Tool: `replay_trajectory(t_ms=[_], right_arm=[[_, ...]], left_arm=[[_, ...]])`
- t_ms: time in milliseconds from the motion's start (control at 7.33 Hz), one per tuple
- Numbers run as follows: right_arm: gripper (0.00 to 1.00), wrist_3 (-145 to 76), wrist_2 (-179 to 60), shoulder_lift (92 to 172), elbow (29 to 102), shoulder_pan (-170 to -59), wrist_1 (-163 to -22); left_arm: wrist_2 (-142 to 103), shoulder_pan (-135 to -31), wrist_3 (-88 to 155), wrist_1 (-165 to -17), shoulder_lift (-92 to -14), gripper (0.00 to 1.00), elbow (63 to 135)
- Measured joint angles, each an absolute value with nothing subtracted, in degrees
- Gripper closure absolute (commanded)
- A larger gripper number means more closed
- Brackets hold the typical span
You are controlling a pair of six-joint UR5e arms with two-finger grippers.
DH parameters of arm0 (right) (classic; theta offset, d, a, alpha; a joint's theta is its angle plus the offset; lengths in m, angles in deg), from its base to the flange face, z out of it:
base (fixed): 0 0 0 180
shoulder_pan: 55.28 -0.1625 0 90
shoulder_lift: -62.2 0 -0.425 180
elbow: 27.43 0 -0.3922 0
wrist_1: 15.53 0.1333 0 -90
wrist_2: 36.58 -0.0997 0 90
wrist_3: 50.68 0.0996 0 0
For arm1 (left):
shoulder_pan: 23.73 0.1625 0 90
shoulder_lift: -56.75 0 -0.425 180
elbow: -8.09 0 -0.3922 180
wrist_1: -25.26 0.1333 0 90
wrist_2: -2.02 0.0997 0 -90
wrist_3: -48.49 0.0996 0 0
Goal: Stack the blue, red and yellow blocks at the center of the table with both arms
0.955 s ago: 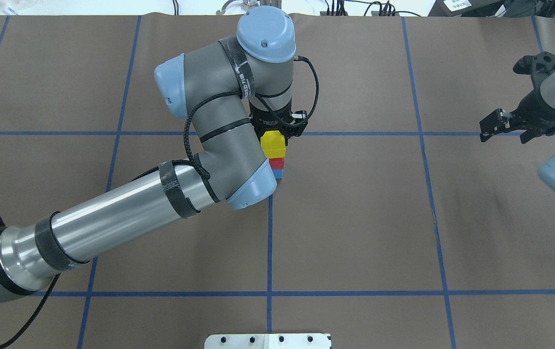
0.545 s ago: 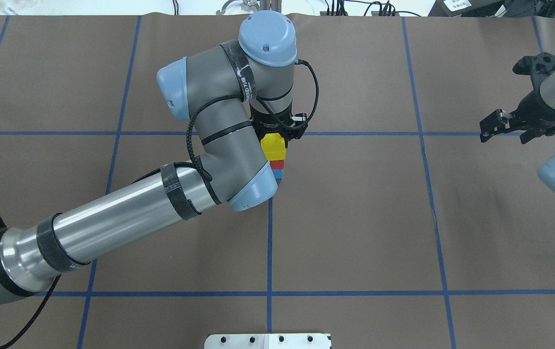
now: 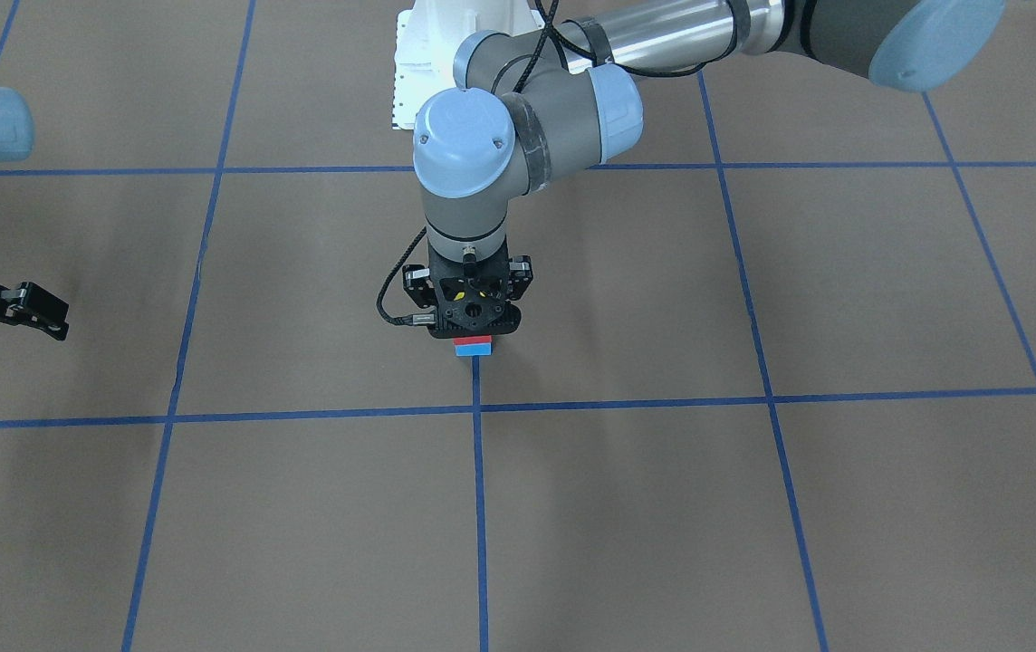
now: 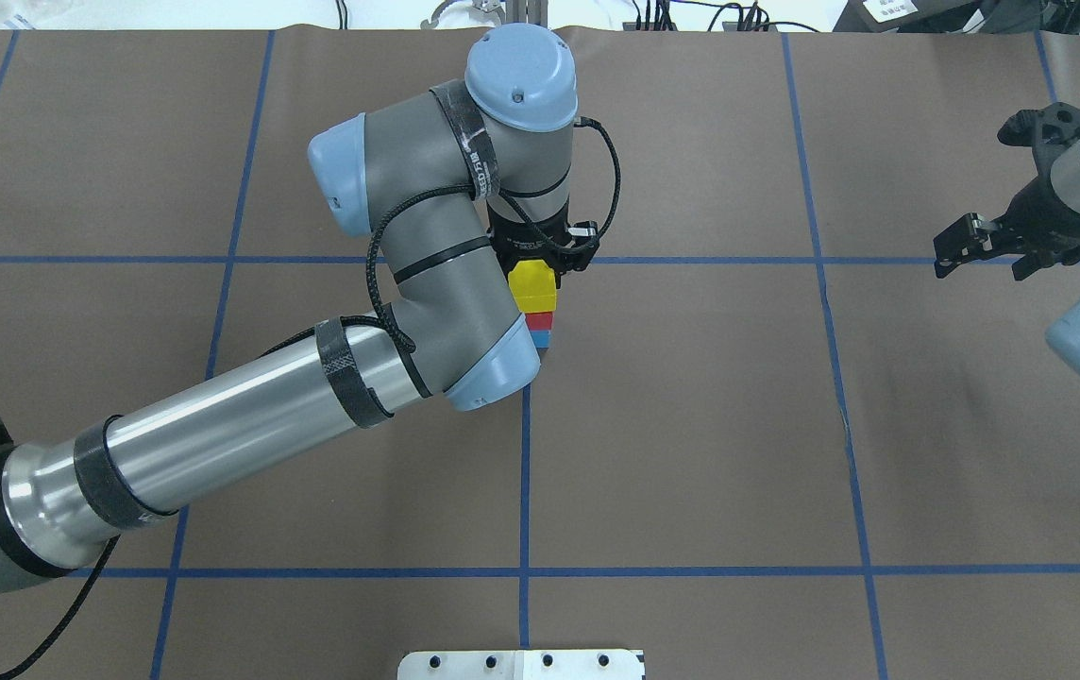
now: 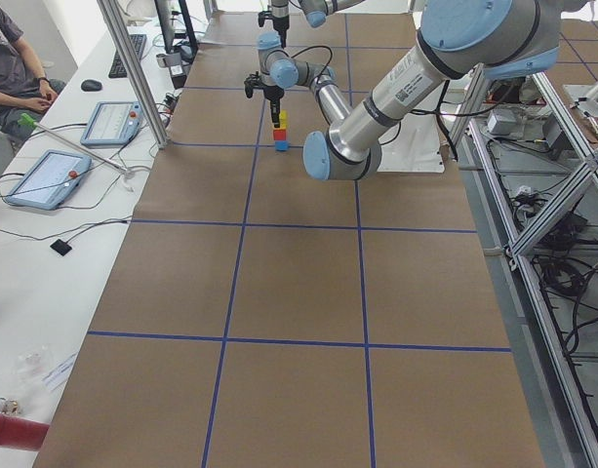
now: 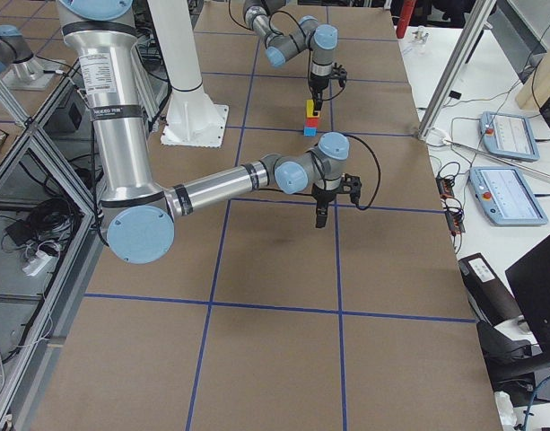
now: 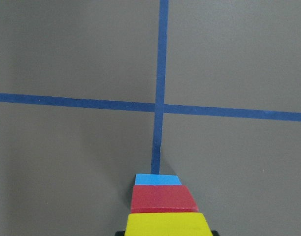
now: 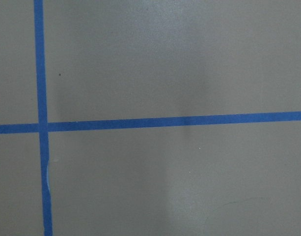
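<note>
A blue block [image 4: 542,339] sits on the table next to a tape crossing, with a red block [image 4: 539,321] on it. A yellow block [image 4: 532,283] is directly on top of the red one. My left gripper [image 4: 540,260] points straight down and is shut on the yellow block. The stack also shows in the left wrist view, with yellow [image 7: 165,224] above red [image 7: 163,198] and blue [image 7: 158,179]. In the front view the left gripper [image 3: 473,326] hides the yellow block. My right gripper [image 4: 984,250] is open and empty, far off to the right.
The brown table cover [image 4: 691,425] carries a grid of blue tape lines [image 4: 524,472]. A white base plate [image 4: 521,664] lies at the near edge. An operator and tablets are beside the table in the exterior left view [image 5: 16,68].
My left arm has shifted slightly and the yellow block has come down a little over the red one. The right arm has not moved.
</note>
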State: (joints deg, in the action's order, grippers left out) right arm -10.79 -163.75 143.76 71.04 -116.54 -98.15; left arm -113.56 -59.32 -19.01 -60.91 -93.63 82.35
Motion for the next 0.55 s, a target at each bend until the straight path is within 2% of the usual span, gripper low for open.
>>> replay_trajectory(t_ms=[136, 273, 409, 545], right_arm=[[0.0, -10.78, -163.76, 143.76, 71.02, -116.54, -98.15], [0.0, -10.82, -163.75, 143.76, 71.01, -116.54, -98.15], [0.0, -10.9, -163.75, 143.75, 71.01, -116.54, -98.15], [0.0, -10.94, -163.76, 143.71, 71.01, -116.54, -98.15]], left_arm=[[-113.56, -59.32, -19.01, -60.93, -93.64, 1.0, 82.31], [-113.56, -59.32, -19.01, -60.92, -93.64, 0.55, 82.29], [-113.56, -59.32, -18.97, -60.94, -93.62, 0.35, 82.28], [-113.56, -59.29, -18.85, -60.96, -93.58, 0.01, 82.28]])
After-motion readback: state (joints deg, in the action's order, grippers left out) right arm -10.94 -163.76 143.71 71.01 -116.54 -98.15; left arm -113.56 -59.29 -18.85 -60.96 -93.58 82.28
